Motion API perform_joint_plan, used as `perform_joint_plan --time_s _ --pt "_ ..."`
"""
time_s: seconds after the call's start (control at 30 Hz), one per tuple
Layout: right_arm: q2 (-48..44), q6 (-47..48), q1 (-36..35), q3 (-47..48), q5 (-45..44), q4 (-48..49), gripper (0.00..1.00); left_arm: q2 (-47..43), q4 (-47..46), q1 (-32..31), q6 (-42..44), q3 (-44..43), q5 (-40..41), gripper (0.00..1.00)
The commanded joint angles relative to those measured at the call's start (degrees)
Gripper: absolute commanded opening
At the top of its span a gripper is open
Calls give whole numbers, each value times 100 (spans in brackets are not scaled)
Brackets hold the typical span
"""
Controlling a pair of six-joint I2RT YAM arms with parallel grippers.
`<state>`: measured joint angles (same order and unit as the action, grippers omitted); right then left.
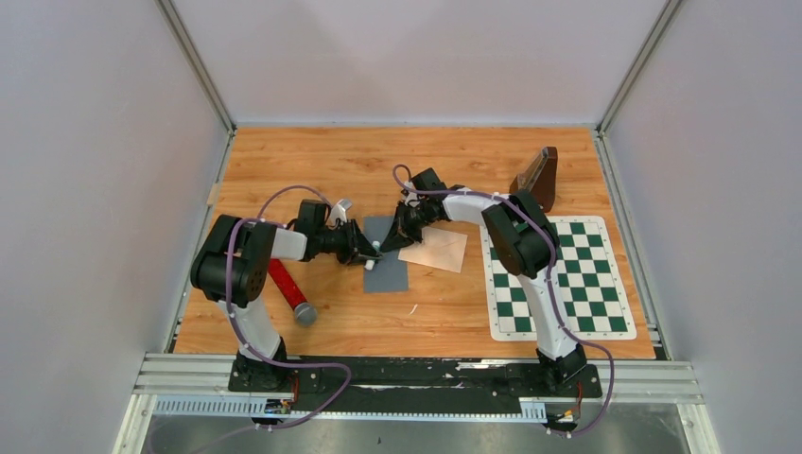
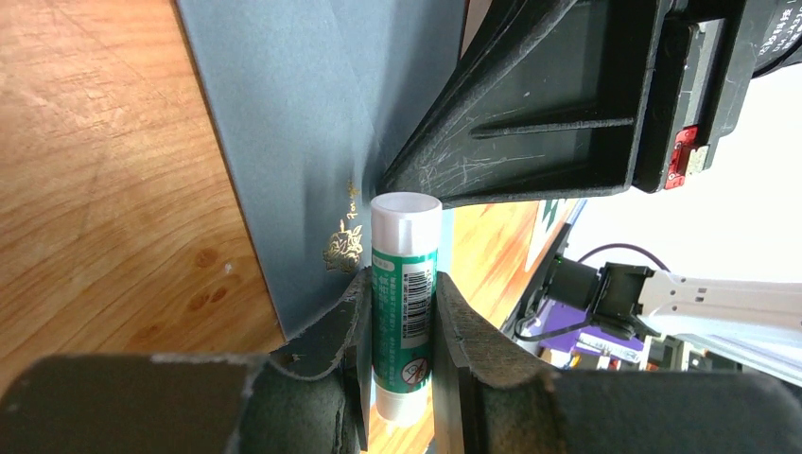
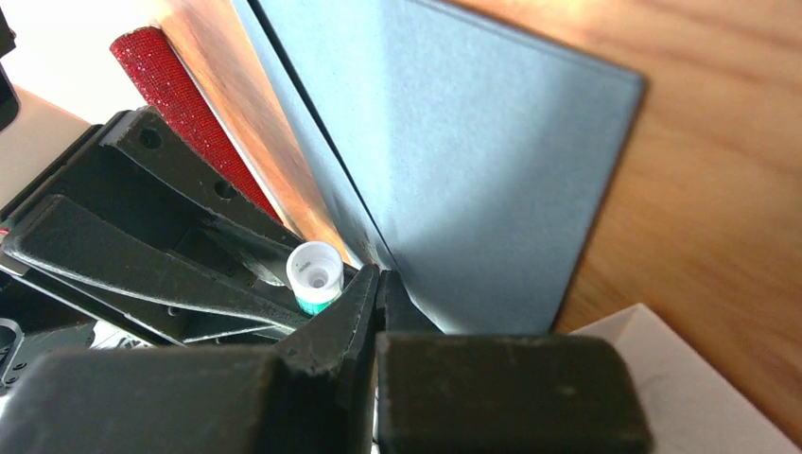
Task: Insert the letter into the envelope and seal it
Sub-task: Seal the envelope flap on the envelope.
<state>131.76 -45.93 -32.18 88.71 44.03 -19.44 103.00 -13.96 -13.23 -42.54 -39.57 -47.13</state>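
The grey envelope (image 1: pixel 388 265) lies flat at the table's middle; it carries a gold emblem (image 2: pixel 344 242). A cream letter (image 1: pixel 434 249) lies just right of the envelope and shows as a pale corner (image 3: pixel 705 402) in the right wrist view. My left gripper (image 2: pixel 402 281) is shut on a green and white glue stick (image 2: pixel 405 274), whose capped end points at the envelope's edge. My right gripper (image 3: pixel 380 277) is shut, its tips pinching the grey envelope's (image 3: pixel 454 161) edge, close beside the glue stick (image 3: pixel 314 275). In the top view both grippers (image 1: pixel 372 250) (image 1: pixel 402 235) meet over the envelope's upper part.
A red glittery cylinder (image 1: pixel 287 287) lies left of the envelope, under the left arm. A green and white chessboard mat (image 1: pixel 558 279) covers the right side. A brown wooden block (image 1: pixel 539 178) stands at the back right. Grey walls close in the table.
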Motion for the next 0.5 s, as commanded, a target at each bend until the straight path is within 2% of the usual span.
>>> perform_joint_plan --time_s 0.0,0.1,0.2,0.27,0.47 --pt "305 293 98 4 -777 -523 0 -30 507 5 457 54 830 0" --pt "358 308 97 90 -813 -532 0 -164 85 7 218 12 435 0" --pt "367 179 88 95 -983 -633 0 -97 -1272 3 -562 89 -194 0" --pt "367 67 90 38 -986 -638 0 27 -1624 -8 -993 67 -442 0" --pt "335 -146 64 -94 -1032 -617 0 326 -1612 -34 -999 25 -670 0"
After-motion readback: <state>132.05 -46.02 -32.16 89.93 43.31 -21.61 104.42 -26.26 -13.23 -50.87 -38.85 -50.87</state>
